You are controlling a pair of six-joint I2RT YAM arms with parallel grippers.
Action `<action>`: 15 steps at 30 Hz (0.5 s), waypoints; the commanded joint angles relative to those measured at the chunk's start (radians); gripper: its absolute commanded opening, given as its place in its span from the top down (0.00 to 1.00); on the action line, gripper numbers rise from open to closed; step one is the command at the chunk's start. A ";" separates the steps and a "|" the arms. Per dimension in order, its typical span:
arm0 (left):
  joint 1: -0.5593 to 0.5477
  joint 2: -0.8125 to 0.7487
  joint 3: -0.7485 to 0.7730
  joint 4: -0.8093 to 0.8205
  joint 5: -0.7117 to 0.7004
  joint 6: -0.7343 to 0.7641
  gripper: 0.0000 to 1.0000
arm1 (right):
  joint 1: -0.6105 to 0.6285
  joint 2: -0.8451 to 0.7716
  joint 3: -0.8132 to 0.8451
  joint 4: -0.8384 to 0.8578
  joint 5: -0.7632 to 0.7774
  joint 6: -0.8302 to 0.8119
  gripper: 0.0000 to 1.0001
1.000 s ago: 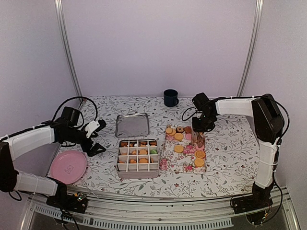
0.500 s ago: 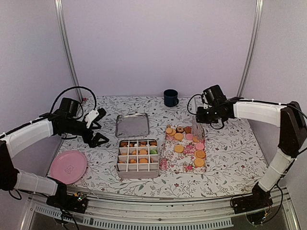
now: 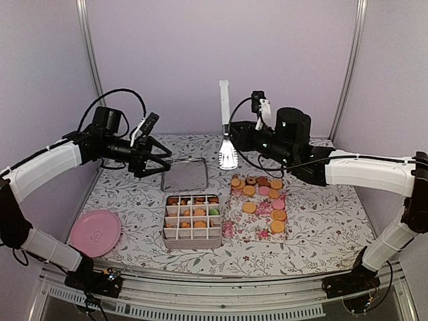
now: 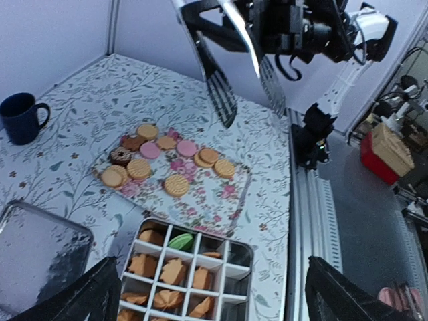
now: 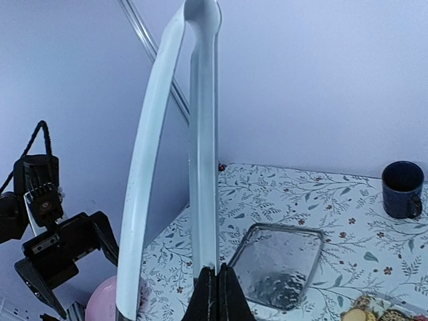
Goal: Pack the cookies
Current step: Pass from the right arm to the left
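currently the right gripper [image 5: 216,289] is clamped tight on the tongs [image 3: 226,127], seemingly on just one blade near the head, holding them upright high above and beyond the divided tin [image 3: 192,242]. the left gripper [image 3: 159,158] hangs spread wide and empty, above and far-left of the tin. most cookies [image 3: 257,195] lie on the floral tray [image 3: 249,229] just beside the tin's right wall; some sit in its cells. a pinch on one thin blade could let the long tongs pivot or slip, dropping them onto the cookies and scattering them. gripped that way the blades probably cannot be squeezed, and any handover risks the two arms clashing above the tin
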 commanded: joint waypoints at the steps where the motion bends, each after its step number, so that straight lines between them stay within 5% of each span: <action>1: -0.075 0.057 0.053 0.135 0.228 -0.214 0.05 | 0.085 0.089 0.114 0.165 0.058 -0.023 1.00; 15: -0.097 0.088 -0.067 0.616 0.400 -0.714 0.22 | 0.154 0.248 0.264 0.260 0.050 -0.045 1.00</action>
